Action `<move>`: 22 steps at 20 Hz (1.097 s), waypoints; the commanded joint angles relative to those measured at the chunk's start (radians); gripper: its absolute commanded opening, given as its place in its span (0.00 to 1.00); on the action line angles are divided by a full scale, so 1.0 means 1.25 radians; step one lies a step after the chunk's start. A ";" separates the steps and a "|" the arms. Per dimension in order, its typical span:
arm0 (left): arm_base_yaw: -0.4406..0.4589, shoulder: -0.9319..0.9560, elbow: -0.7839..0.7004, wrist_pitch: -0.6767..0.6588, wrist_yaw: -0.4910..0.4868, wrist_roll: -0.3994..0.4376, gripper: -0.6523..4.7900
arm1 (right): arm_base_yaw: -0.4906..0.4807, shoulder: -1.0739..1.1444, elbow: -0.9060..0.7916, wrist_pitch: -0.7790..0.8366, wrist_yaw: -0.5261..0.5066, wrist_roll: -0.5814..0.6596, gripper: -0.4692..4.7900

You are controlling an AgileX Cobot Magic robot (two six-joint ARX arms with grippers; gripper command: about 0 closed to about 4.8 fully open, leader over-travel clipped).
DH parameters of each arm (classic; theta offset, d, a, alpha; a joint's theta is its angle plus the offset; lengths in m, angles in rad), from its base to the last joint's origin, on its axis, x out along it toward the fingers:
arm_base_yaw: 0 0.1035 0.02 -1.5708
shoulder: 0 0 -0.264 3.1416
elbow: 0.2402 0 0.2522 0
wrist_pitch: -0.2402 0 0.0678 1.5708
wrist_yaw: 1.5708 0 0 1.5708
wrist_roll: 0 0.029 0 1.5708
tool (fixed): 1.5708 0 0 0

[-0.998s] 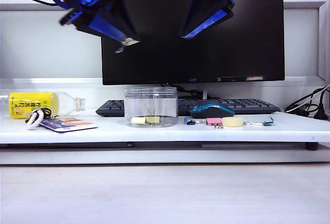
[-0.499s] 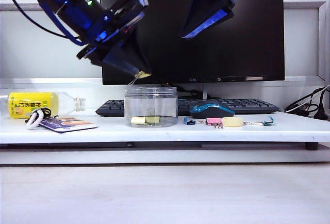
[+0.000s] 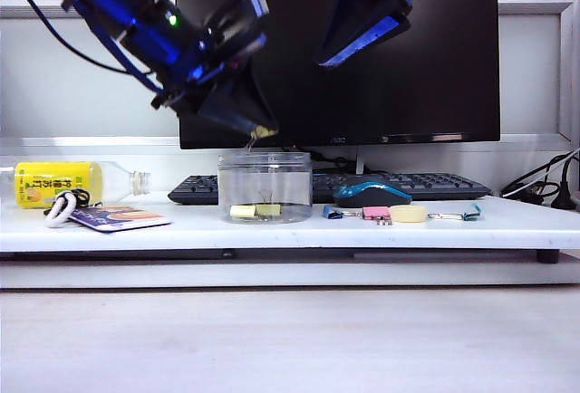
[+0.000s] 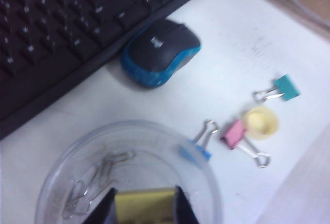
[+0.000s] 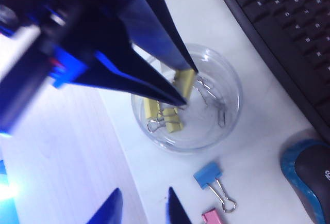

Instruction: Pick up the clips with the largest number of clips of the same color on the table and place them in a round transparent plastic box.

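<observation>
left gripper (image 3: 258,130): pinching clip (image 4: 144,207) over box (image 3: 265,176) | right gripper (image 5: 142,206): fingers parted

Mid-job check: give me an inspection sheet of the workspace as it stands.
Surface: white shelf.
Job's things: two yellow clips in the round box.
Clutter: blue clip, pink clip, teal clip, yellow disc, mouse, keyboard, bottle, card.
Grippers: left gripper shut on a yellow clip over the box; right gripper open, raised.
Cables: at the right edge.
Surroundings: monitor.
</observation>
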 commanded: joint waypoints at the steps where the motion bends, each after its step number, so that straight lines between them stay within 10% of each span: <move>1: -0.001 0.010 0.001 0.028 -0.005 0.002 0.28 | 0.000 -0.005 0.002 0.007 -0.020 0.001 0.31; 9: -0.001 0.009 0.001 0.037 -0.005 0.000 0.36 | 0.000 -0.005 0.002 0.007 -0.019 0.001 0.31; 11: -0.001 0.009 0.001 0.037 -0.015 0.000 0.63 | 0.000 -0.005 0.002 0.007 -0.019 0.001 0.31; 17: 0.000 -0.030 0.002 0.022 -0.038 -0.017 0.62 | 0.000 -0.006 0.002 0.009 -0.003 0.005 0.31; 22: 0.004 -0.339 0.002 -0.123 -0.165 0.103 0.61 | 0.000 -0.087 0.002 0.048 0.010 0.050 0.31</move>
